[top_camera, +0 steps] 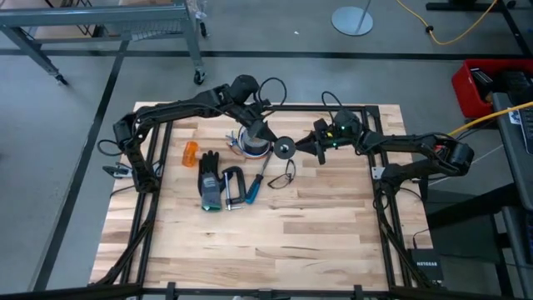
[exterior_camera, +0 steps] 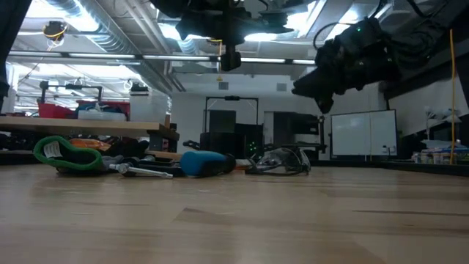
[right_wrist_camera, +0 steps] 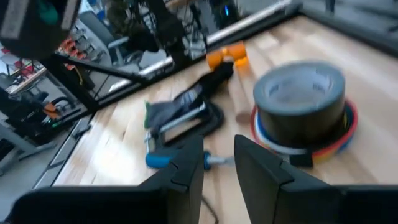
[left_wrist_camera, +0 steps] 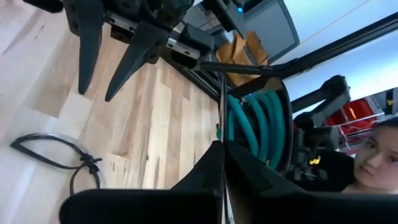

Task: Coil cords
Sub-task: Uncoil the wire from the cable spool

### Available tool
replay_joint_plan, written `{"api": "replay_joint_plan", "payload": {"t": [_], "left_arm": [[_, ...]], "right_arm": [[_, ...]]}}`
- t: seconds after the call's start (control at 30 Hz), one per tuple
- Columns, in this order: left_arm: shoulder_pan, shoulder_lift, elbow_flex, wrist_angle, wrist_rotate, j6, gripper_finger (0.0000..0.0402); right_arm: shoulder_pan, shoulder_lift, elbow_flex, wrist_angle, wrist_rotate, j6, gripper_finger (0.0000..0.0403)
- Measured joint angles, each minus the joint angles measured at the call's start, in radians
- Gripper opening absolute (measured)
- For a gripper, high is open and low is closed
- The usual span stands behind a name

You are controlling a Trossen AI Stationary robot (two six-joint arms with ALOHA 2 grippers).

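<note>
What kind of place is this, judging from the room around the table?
Most likely a robotics lab or workshop. The ceiling shows bare ducts and pipes, a whiteboard stands at the back, and the wooden table holds hand tools such as a clamp and a blue-handled screwdriver.

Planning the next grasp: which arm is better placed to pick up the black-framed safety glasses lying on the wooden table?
Right, probably. The right gripper hovers with fingers open beside the black-framed safety glasses. The left gripper is shut, holding the rim of a black spool of teal cord.
</note>
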Motion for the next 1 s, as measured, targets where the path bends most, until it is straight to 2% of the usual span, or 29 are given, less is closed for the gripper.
{"api": "replay_joint_plan", "payload": {"t": [0.27, 0.57, 1.0], "left_arm": [[0.0, 0.0, 0.0, -0.002, -0.005, 0.061, 0.0], [0.0, 0.0, 0.0, -0.004, -0.058, 0.128, 0.0], [0.039, 0.0, 0.0, -0.078, -0.063, 0.246, 0.0]], "right_arm": [[-0.002, 0.0, 0.0, 0.15, 0.017, 0.018, 0.0095], [-0.002, 0.0, 0.0, 0.299, -0.01, 0.092, 0.0095], [0.014, 0.0, 0.0, 0.314, -0.199, 0.175, 0.0095]]}}
